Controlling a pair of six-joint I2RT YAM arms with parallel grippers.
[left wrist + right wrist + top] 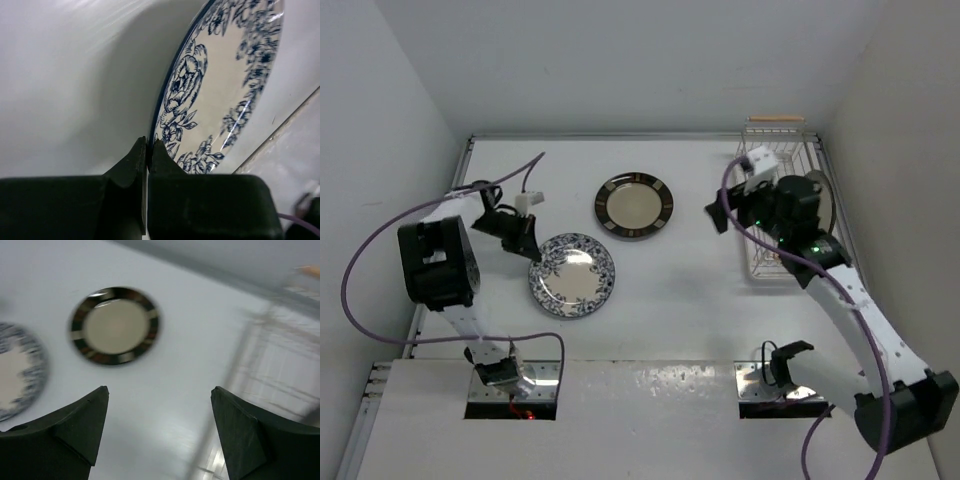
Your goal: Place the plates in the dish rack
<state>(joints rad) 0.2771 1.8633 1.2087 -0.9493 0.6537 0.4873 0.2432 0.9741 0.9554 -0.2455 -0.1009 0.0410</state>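
The blue floral plate [572, 275] lies on the table left of centre. My left gripper [532, 252] is shut on its far-left rim; in the left wrist view the fingertips [141, 150] pinch the plate's [220, 75] edge. A cream plate with a dark, light-marked rim [634, 206] lies flat behind it, and the right wrist view shows it too [115, 326]. The white wire dish rack [798, 145] stands at the back right. My right gripper [717, 215] hovers open and empty [160, 390] just left of the rack. A curved plate edge [826, 205] shows in the rack behind the right arm.
The rack's wooden handle bar [775, 119] sits at its far end against the back wall. White walls close in the table at the left, back and right. The left arm's purple cable [380, 235] loops over the table's left edge.
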